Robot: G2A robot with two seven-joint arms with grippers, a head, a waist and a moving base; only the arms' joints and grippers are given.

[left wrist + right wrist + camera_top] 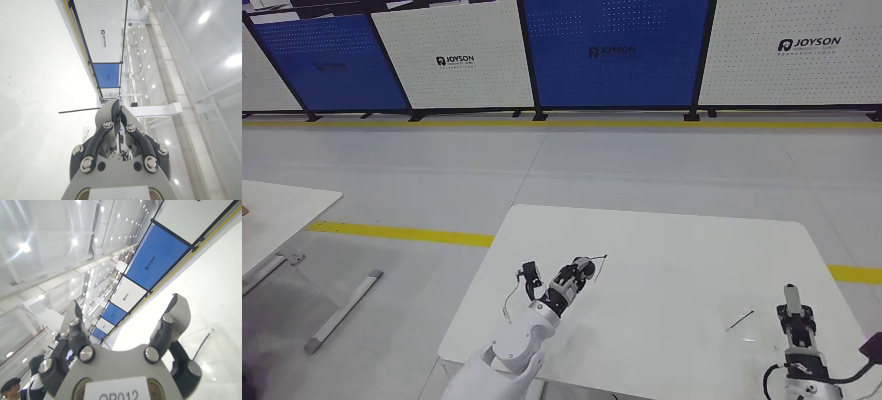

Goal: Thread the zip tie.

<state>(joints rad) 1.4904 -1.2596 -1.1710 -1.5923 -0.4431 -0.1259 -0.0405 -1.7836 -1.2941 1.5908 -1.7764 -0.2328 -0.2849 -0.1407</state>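
Ties: 2 in all, 1 in my grip and 1 lying loose on the table (672, 235).
Left fingers: my left fingers (115, 113) are clenched on the held zip tie (79, 110), with the pads pressed together and the black strip pinched between them.
Held zip tie: it leaves the pads sideways as a thin, straight strip ending in a pointed tip. I cannot tell whether that tip touches the table.
Left arm's place: from above, my left arm sits over the left part of the table, near its left edge. The free end of the held zip tie pokes out past the fingers toward the far side and the middle.
Right fingers: my right fingers (178, 308) are released and spread wide apart, with nothing between them.
Right arm's place: from above, it is over the table's near right corner, well apart from my left arm, with the fingers pointing toward the far edge.
Loose zip tie: the loose zip tie (739, 320) lies flat on the table near my right fingers, on the side toward my left arm, touching neither of them. From my right wrist it shows as a thin dark line with its small head at the end farther from me.
Table: white, glossy, with a few tiny dark specks.
Beyond the table: a grey floor with a yellow line (402, 233), a 2nd white table (282, 205) off to the left, and a row of blue and white panels (617, 50) along the back.
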